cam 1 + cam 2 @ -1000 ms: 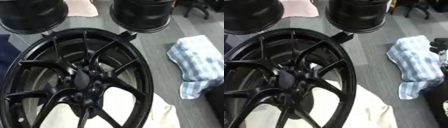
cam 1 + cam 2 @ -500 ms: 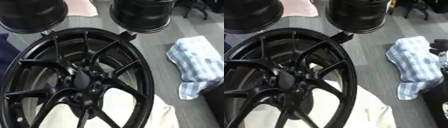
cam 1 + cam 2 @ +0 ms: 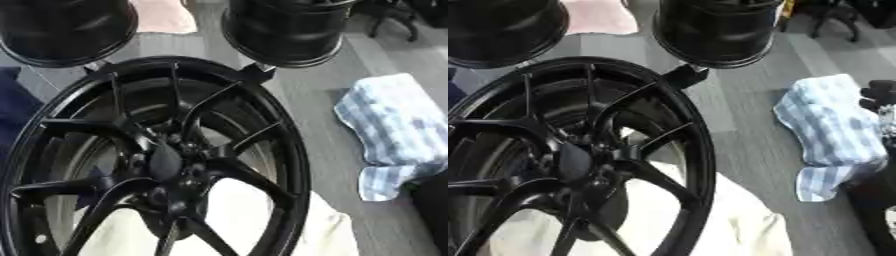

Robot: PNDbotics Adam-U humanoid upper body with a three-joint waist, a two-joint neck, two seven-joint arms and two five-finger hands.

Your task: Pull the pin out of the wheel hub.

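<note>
A big black multi-spoke wheel hub (image 3: pixel 166 160) fills the left and middle of both views, lying on a cream cloth (image 3: pixel 245 215). Its dark centre boss (image 3: pixel 575 162) is ringed by bolt holes, and I cannot make out a pin there. A small black piece (image 3: pixel 682 76) juts out at the rim's upper right edge. At the right edge of the right eye view a dark, knobbly shape shows that looks like part of my right hand (image 3: pixel 880 95), above the checked cloth. My left hand is out of sight.
Two more black wheels (image 3: pixel 61 30) (image 3: pixel 284 30) stand at the back, just beyond the hub's far rim. A blue-and-white checked cloth (image 3: pixel 398 130) lies on the grey floor to the right. A pink cloth (image 3: pixel 166 15) lies between the back wheels. Something dark (image 3: pixel 433 205) sits at lower right.
</note>
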